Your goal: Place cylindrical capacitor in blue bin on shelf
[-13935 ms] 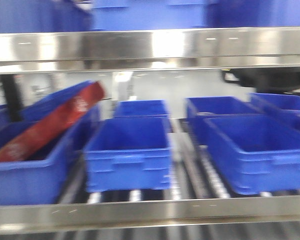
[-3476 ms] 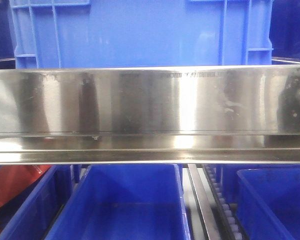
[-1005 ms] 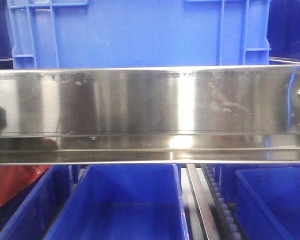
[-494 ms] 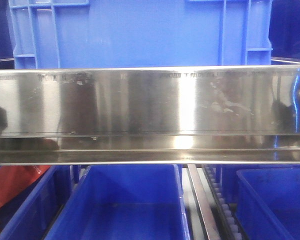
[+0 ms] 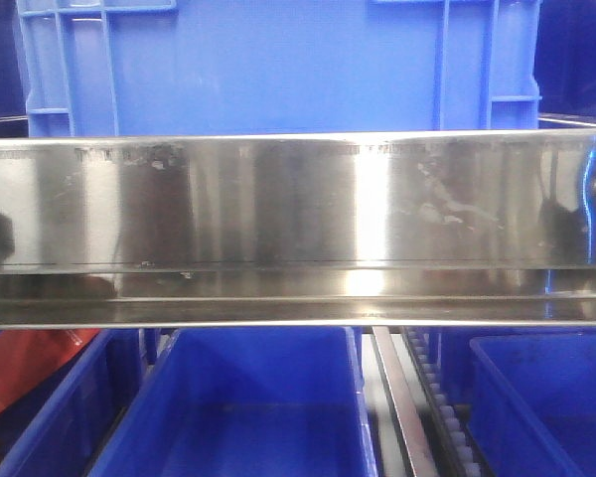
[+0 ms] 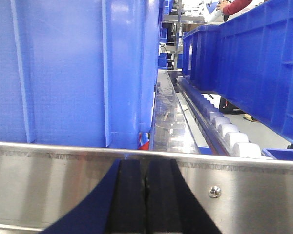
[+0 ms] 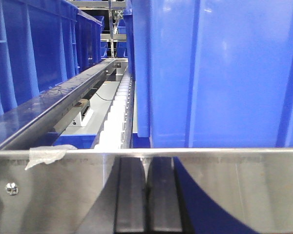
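Note:
The cylindrical capacitor is not in view in any frame. The shelf's shiny steel front rail (image 5: 278, 219) runs across the front view, with a large blue bin (image 5: 278, 70) on the level above it and another blue bin (image 5: 248, 417) below. My left gripper (image 6: 146, 163) is shut, its black fingers pressed together close in front of the rail (image 6: 49, 185), beside a blue bin (image 6: 63, 73). My right gripper (image 7: 146, 161) is shut in front of the rail (image 7: 234, 190), below a blue bin (image 7: 219, 73). Nothing shows between either pair of jaws.
Roller tracks (image 6: 224, 131) (image 7: 115, 117) run back between the bins. More blue bins stand to the right (image 6: 254, 58) and left (image 7: 34, 48). On the lower level are a bin (image 5: 546, 397) and a red item (image 5: 30, 368). Torn tape (image 7: 44, 155) sticks to the rail.
The camera has come in close to the rail since the earliest frame. Over the last second nothing moved.

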Motion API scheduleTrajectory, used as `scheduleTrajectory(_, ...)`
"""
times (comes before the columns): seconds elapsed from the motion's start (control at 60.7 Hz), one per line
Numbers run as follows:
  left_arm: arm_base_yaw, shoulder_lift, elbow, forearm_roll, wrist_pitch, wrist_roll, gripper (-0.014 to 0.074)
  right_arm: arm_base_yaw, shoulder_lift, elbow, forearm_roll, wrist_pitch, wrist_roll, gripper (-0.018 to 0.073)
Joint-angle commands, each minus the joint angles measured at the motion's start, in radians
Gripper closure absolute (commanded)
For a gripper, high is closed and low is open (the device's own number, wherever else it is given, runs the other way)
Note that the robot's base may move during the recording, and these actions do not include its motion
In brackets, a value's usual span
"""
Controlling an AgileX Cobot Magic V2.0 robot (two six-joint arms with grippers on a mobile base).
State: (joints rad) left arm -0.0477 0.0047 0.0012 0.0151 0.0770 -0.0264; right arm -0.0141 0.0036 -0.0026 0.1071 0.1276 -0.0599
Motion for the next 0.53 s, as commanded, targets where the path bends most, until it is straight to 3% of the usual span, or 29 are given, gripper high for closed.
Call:
scheduleTrajectory(0.0,0.004,-0.005,-0.001,-0.003,-0.016,0.004,0.0708,-0.005,-0.004,0.003,-0.008,-0.03,0.0,0.0691)
scheduleTrajectory(0.511,0.004,-0.005,-0.001,-0.003,-0.016,0.004,0.0708,-0.005,-0.004,0.003,-0.008,-0.03,0.0,0.0691)
